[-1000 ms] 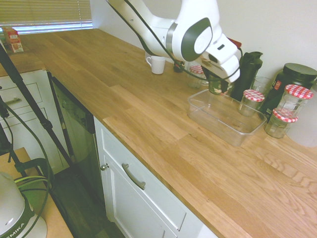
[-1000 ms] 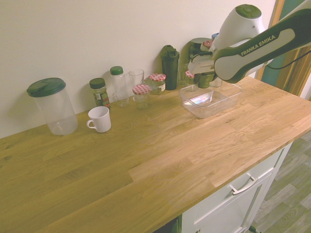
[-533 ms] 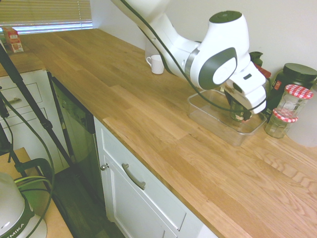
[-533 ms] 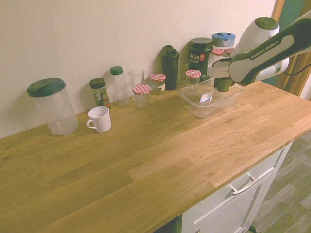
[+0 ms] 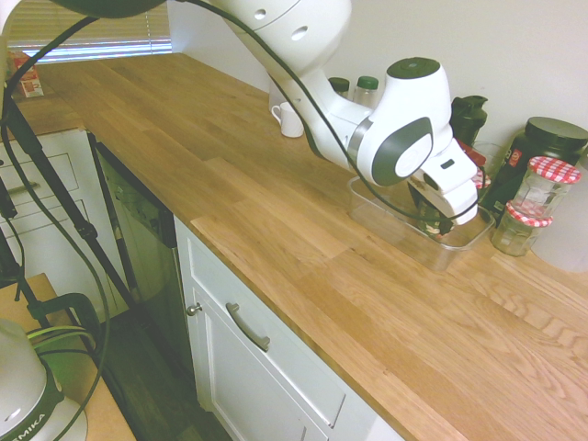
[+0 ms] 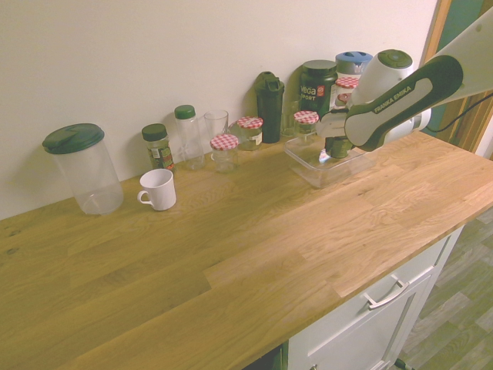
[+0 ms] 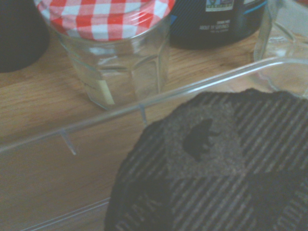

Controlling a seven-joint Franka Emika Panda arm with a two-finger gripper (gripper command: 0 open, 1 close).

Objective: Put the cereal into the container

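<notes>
My gripper [image 6: 338, 143] reaches down into the container [image 6: 317, 174], a clear shallow tub standing near the wall. It is shut on the cereal [image 6: 340, 148], a small dark green cup that stands upright low inside the tub. In the first exterior view the gripper [image 5: 432, 218] and the arm's wrist hide most of the cup, and only the container [image 5: 378, 209] shows well. The wrist view shows the cereal [image 7: 207, 168] from above as a dark striped lid, with the container's rim [image 7: 192, 89] just beyond it.
Jars with red-checked lids [image 6: 306, 118] [image 5: 554, 171] stand right behind the tub, beside a black tub [image 6: 318, 81] and a dark shaker bottle [image 6: 269, 96]. Farther along the wall are a white mug [image 6: 158, 189] and a big clear canister [image 6: 81, 169].
The gripper has carried the cereal from above the tub's far side down into the tub, and the arm now bends lower over the counter.
</notes>
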